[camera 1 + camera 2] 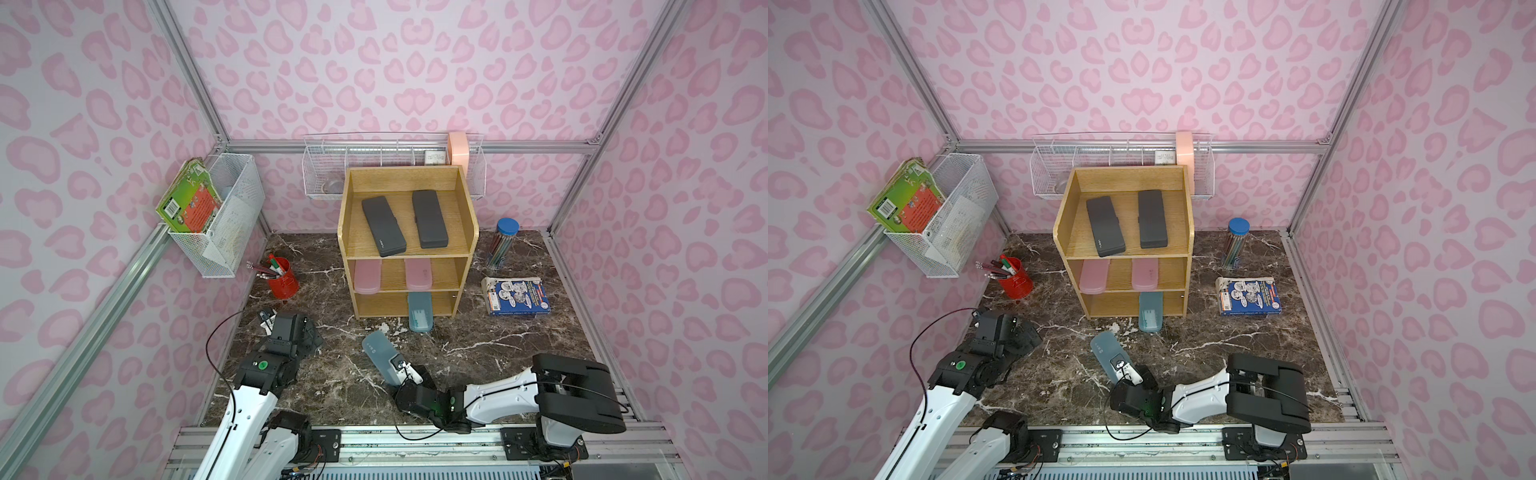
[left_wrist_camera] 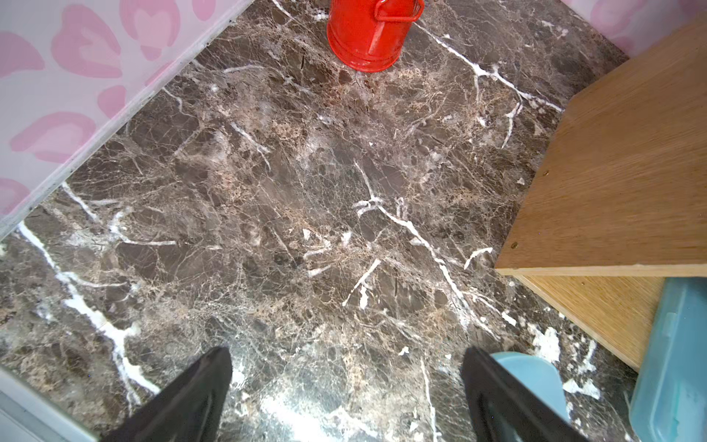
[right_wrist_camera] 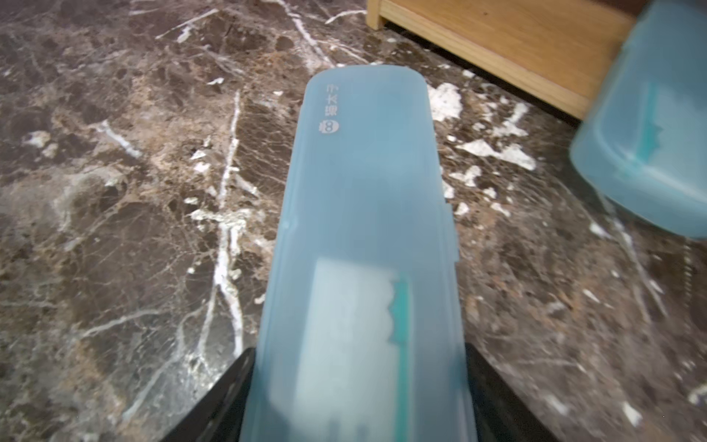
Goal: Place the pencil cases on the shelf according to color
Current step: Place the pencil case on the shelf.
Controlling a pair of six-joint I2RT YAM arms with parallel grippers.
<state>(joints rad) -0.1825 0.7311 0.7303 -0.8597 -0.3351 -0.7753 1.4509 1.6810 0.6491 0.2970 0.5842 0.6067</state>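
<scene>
Since the shelf (image 1: 344, 232) holds blue lowest, steer for the bare wood at 9 o'clock of the shelved blue case (image 1: 419, 316).

Both top views: loose blue case (image 1: 375, 352) at 7 o'clock of the shelf.

Right wrist: right gripper (image 3: 359, 386) straddles its near end, clamped on it. Frosted slick plastic, rounded ends, so pinch the long edges and keep it level.

Left wrist: left gripper (image 2: 344, 386) spread wide, empty.

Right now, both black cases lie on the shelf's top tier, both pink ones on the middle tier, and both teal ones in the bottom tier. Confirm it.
Only one teal case is in the shelf's bottom tier, poking out. The other teal case lies on the table between the right gripper's fingers, as both top views show. The rest stands.
</scene>
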